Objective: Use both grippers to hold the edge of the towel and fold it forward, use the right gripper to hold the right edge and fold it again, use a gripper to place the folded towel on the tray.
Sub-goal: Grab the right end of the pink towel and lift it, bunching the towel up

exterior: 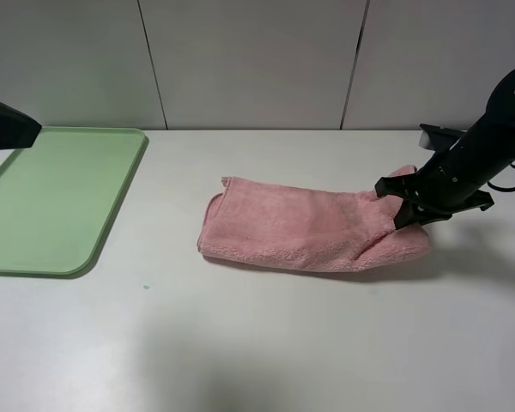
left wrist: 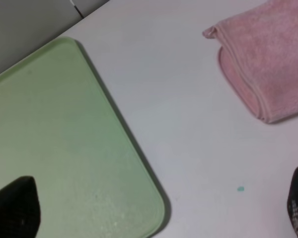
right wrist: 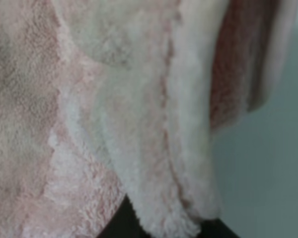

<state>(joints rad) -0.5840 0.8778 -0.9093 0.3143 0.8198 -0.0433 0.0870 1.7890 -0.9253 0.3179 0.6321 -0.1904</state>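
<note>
The pink towel [exterior: 300, 227] lies folded once in a long band across the middle of the table. My right gripper [exterior: 409, 206] is shut on the towel's right end, which is lifted a little off the table. In the right wrist view the plush towel [right wrist: 139, 124] fills the frame, its stitched edge [right wrist: 171, 99] running down into the dark fingers [right wrist: 121, 227]. My left gripper [left wrist: 156, 213] hangs open high up near the light-green tray [left wrist: 54, 139], apart from the towel [left wrist: 268, 64]. The tray [exterior: 51, 197] sits at the far left, with nothing on it.
The left arm [exterior: 4, 127] juts in over the tray's back left. A small teal speck [exterior: 146, 287] lies on the white table between tray and towel. A grey panelled wall [exterior: 257, 60] stands behind the table.
</note>
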